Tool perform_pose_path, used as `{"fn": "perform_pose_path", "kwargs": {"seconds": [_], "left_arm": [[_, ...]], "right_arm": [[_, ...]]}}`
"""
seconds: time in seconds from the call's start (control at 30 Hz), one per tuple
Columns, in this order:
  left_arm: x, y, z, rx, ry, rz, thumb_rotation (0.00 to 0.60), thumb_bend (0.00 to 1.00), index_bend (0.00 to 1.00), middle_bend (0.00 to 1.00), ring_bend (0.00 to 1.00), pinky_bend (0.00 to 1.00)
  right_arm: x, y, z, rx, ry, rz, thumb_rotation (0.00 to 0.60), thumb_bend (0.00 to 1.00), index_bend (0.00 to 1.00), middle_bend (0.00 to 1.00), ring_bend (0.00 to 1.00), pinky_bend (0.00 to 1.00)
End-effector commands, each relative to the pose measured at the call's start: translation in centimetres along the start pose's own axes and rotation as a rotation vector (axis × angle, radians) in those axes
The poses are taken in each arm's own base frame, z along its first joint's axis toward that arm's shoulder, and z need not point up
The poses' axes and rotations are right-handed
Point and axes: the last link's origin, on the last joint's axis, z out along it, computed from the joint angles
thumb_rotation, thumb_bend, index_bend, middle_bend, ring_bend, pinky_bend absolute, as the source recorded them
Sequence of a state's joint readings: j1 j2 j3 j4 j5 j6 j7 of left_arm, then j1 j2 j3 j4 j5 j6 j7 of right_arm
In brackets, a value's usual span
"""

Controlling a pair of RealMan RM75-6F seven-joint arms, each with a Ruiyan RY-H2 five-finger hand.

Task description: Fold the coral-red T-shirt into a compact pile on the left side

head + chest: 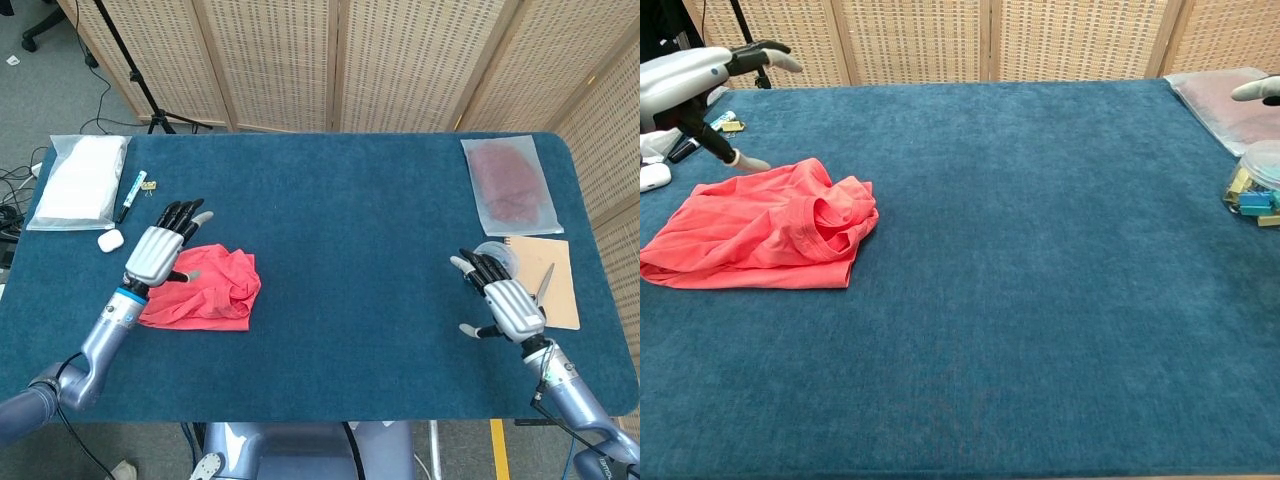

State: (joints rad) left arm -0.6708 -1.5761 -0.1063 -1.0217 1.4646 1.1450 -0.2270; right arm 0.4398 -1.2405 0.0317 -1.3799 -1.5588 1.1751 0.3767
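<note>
The coral-red T-shirt (203,287) (765,236) lies in a rumpled, folded pile on the blue table's left side, its collar bunched at the right end. My left hand (160,252) (695,78) hovers open above the shirt's left edge, fingers spread, holding nothing. My right hand (502,302) is open over the table's right side, far from the shirt; only one fingertip (1255,91) shows in the chest view.
At the far left lie a white bagged cloth (78,180), a marker (131,195) and a white earbud case (110,240). At the right are a bagged dark-red garment (509,183), a tan notepad (546,278) and a clear tub of clips (1258,184).
</note>
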Motion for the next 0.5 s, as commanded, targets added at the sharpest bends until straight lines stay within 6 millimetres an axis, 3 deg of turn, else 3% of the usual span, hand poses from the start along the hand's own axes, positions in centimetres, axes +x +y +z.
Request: {"fn": "perform_pose_path", "kwargs": {"seconds": [0.03, 0.2, 0.5], "left_arm": [[-1.5, -1.0, 0.1, 0.036, -0.022, 0.031, 0.6, 0.0, 0.0, 0.0, 0.0, 0.0], [-3.9, 0.2, 0.9, 0.011, -0.054, 0.001, 0.6, 0.0, 0.0, 0.0, 0.0, 0.0], [-4.7, 2.1, 0.2, -0.073, -0.052, -0.039, 0.6, 0.0, 0.0, 0.0, 0.0, 0.0]], "right_arm": [[-0.1, 0.0, 0.0, 0.0, -0.003, 0.0, 0.6, 0.13, 0.0, 0.0, 0.0, 0.0], [-0.1, 0.1, 0.0, -0.005, -0.002, -0.001, 0.6, 0.13, 0.0, 0.0, 0.0, 0.0], [-0.2, 0.3, 0.2, -0.012, -0.009, -0.002, 0.6, 0.13, 0.0, 0.0, 0.0, 0.0]]}}
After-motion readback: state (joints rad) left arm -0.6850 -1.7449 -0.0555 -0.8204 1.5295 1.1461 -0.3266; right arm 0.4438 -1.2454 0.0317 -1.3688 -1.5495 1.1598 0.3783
